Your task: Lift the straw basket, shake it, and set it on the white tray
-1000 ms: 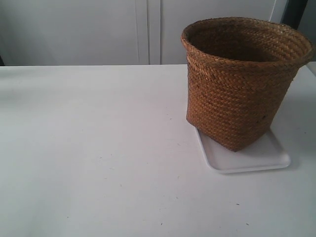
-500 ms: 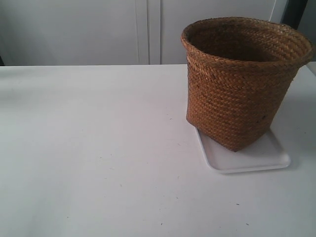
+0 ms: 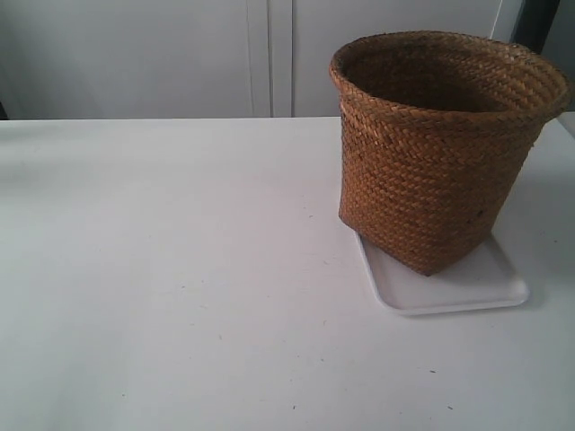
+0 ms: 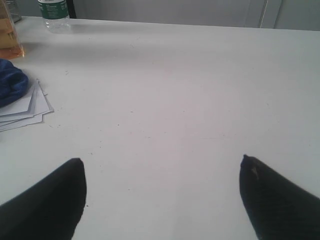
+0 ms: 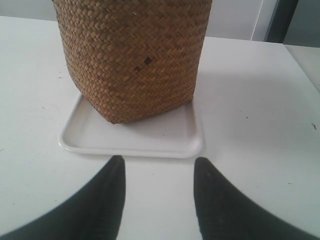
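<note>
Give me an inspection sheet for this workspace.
Surface: white table, a few small specks.
Job's things: basket upright on tray.
Clutter: papers, blue cloth, bottle.
Grippers: left gripper open over bare table; right gripper open, facing the basket, touching nothing.
Cables: nothing seen.
Surroundings: pale cabinet doors behind the table.

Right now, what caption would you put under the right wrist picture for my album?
Straw basket standing on the white tray, with the open right gripper close by, holding nothing.
</note>
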